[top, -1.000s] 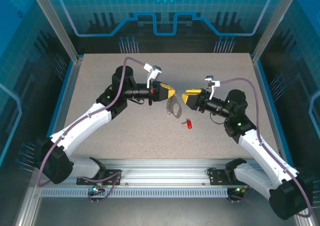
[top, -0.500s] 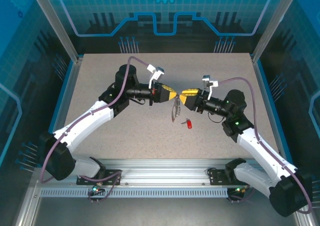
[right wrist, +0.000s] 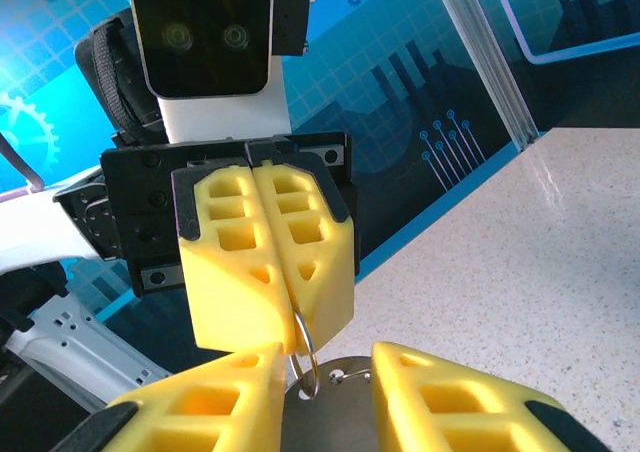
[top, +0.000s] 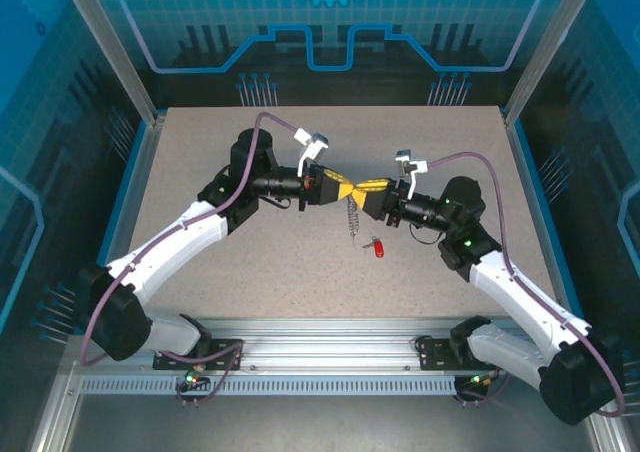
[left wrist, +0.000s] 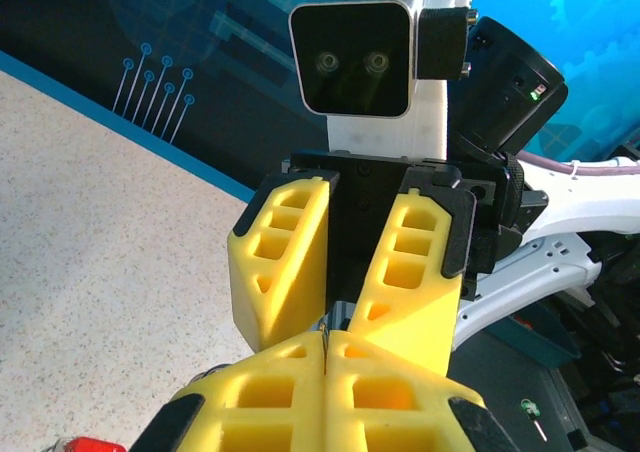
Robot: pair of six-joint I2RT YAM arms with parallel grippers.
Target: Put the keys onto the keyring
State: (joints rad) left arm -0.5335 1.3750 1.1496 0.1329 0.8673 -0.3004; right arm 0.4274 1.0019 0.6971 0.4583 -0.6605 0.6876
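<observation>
Handover stage, left to right. The left claw (right wrist: 292,332) is clamped shut on the keyring (top: 349,215), which hangs above the counter (top: 300,272). The right claw (left wrist: 338,292) faces it tip to tip, fingers parted around the ring, perhaps not yet touching it. The red key (top: 378,248) lies on the counter below. We judge the next move needs the right claw to close on the ring.

You face a robot lab cell: speckled table (top: 300,262), aluminium frame posts (top: 106,42), blue circuit-print panels (top: 330,27), slotted rail (top: 320,334) in front.
</observation>
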